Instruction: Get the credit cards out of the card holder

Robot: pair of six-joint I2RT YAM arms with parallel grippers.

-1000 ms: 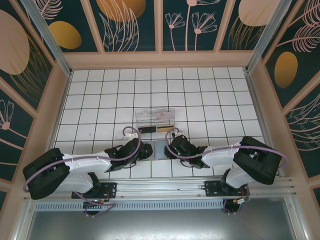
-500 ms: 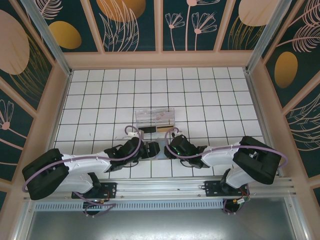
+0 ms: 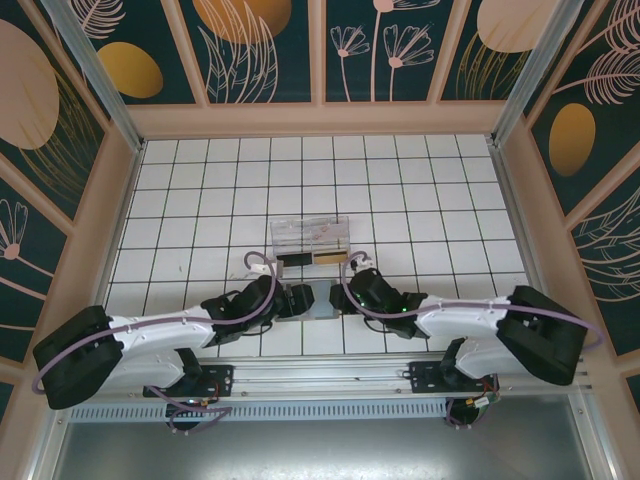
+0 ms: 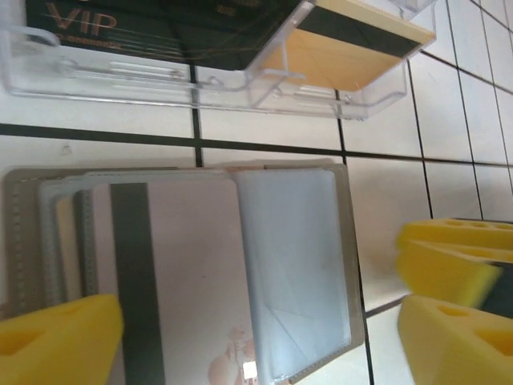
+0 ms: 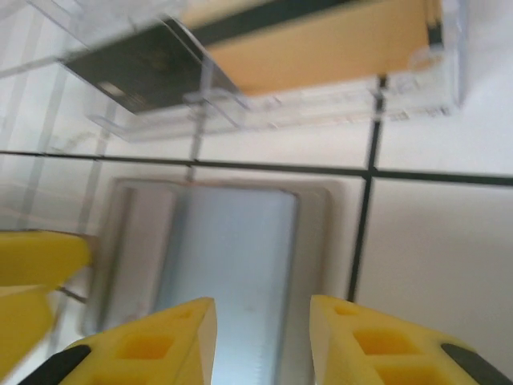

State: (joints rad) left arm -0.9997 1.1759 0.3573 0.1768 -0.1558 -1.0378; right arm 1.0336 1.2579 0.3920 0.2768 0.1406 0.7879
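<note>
Both arms (image 3: 170, 325) now stretch flatter than before, tools nearly meeting. Left tool (image 4: 256, 329) gapes wide, right tool (image 5: 263, 337) half-open, both empty; card holder (image 4: 296, 265) lies between, 6 o'clock of clear tray (image 4: 120, 76), striped card (image 4: 192, 265) inside.

Card holder (image 3: 319, 297) lies just before the tray (image 3: 290, 226).

White tiled table (image 3: 400, 180), floral walls (image 3: 260, 50)
</note>
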